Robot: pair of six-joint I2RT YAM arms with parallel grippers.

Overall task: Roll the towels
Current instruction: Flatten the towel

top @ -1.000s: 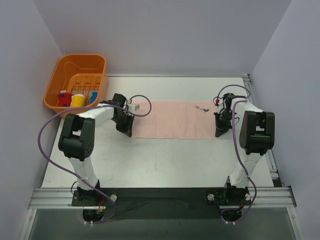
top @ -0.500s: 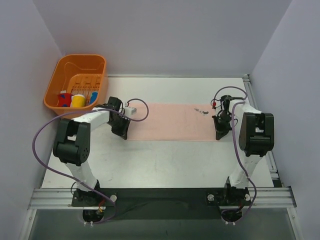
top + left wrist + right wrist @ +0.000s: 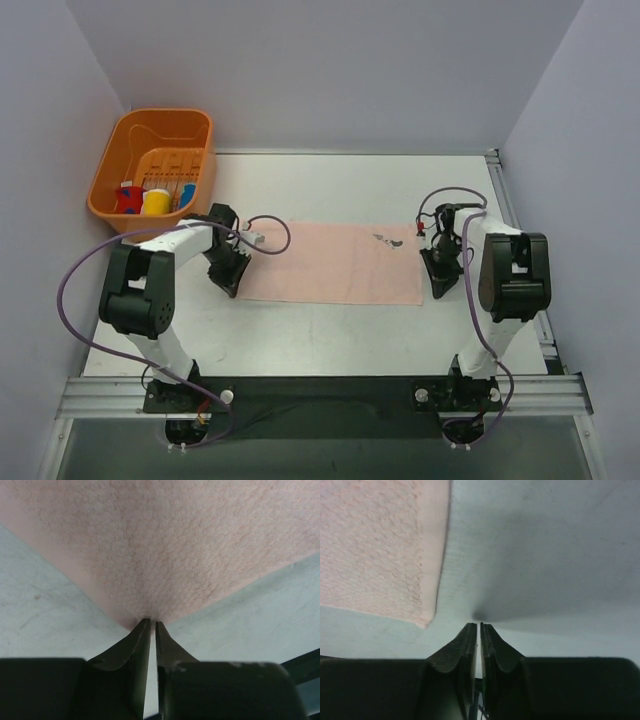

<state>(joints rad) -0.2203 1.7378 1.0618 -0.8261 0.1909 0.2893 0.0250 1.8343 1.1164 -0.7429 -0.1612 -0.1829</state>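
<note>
White tabletop [image 3: 330,335]: at your far left, the orange basket [image 3: 118,140] holds small coloured items [image 3: 155,201]. Your left gripper [image 3: 152,624] is pinched on a corner of the pink towel [image 3: 330,265], which now lies nearer the arm bases than before. Your right gripper [image 3: 479,626], jaws together, holds nothing and sits just beside another corner.

Dark marks [image 3: 385,239] on pink towel [image 3: 335,262] too small to identify.

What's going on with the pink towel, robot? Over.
Left gripper, jaws shut on near-left corner of flat pale pink terry towel. Right gripper, jaws shut, just off its right corner. Nothing rolled yet.
</note>
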